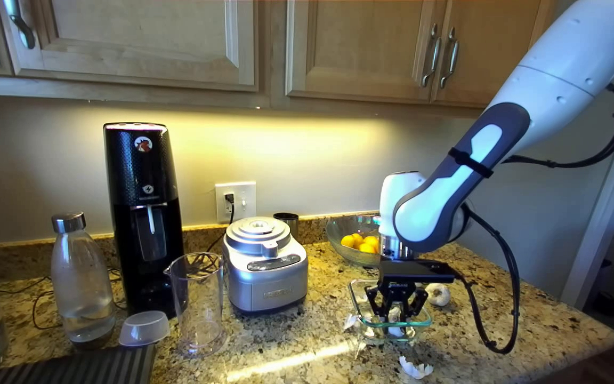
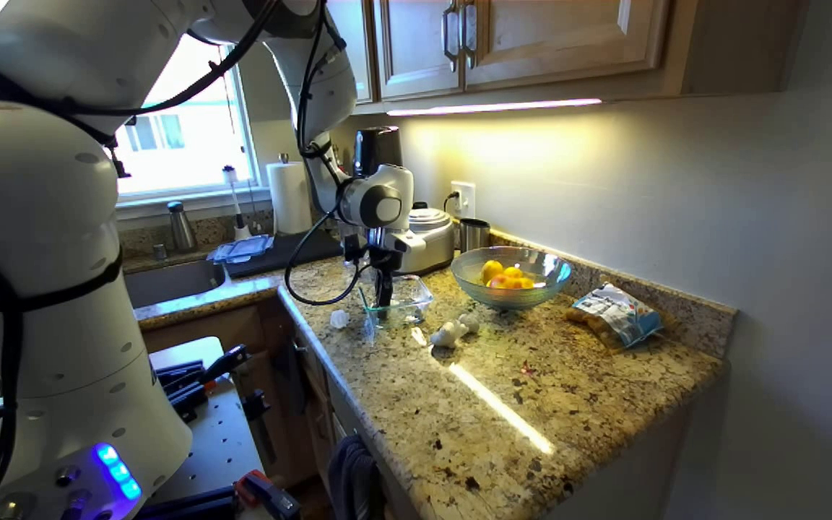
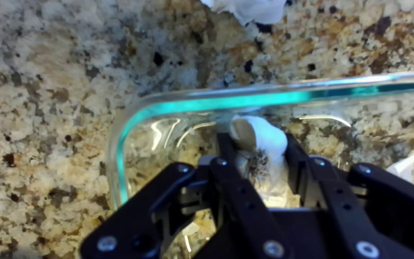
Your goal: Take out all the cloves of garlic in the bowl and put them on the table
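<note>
this is a kitchen. a silver kitchen appliance [image 1: 268,282] stands on a speckled granite countertop [image 1: 315,325]; above the appliance, in an exterior view, hang wooden cabinets [image 1: 152,40] with 4 metal handles [image 1: 26,34], and behind it is a wall outlet [image 1: 236,191]. next to it stands a black drinks machine [image 1: 139,176], on the appliance's opposite side a fruit bowl [image 2: 506,300]. well apart from the appliance are a sink [image 2: 174,285] and a paper towel roll [image 2: 289,198].

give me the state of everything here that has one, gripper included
Gripper: closed on a garlic lump
Glass bowl: upright, uncovered, garlic lump inside
Loose garlic: lying on the countertop
Fruit bowl: upright, holding fruit
Silver-topped bottle: capped, partly filled
Clear jug: upright, lidless
Upper cabinet doors: shut
Plug: in the wall outlet
Under-cabinet light: lit
</note>
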Robot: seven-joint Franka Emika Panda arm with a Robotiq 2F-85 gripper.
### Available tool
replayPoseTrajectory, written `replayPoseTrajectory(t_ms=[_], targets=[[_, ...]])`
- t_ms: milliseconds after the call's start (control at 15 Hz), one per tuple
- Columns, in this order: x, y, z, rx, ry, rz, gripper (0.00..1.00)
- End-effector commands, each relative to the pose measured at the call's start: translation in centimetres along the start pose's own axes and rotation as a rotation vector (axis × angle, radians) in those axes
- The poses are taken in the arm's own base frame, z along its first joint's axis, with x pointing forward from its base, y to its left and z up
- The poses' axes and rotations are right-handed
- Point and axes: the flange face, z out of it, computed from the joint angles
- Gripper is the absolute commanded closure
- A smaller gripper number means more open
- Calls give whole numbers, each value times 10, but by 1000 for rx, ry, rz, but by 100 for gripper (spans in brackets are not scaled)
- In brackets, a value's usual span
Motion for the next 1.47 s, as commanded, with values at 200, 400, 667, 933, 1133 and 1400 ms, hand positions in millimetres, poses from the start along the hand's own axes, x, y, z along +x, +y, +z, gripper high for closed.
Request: replayPoseTrajectory(t_ms=[200, 400, 667, 933, 1133, 1400], targets=[[-1, 1, -35, 43, 27, 14, 86], [-1, 2, -68, 72, 69, 10, 86], [2, 11, -110, 105, 137, 38, 86], [12, 37, -141, 121, 214, 126, 86], [24, 61, -147, 115, 246, 213, 86], [36, 82, -126, 86, 257, 302, 86]])
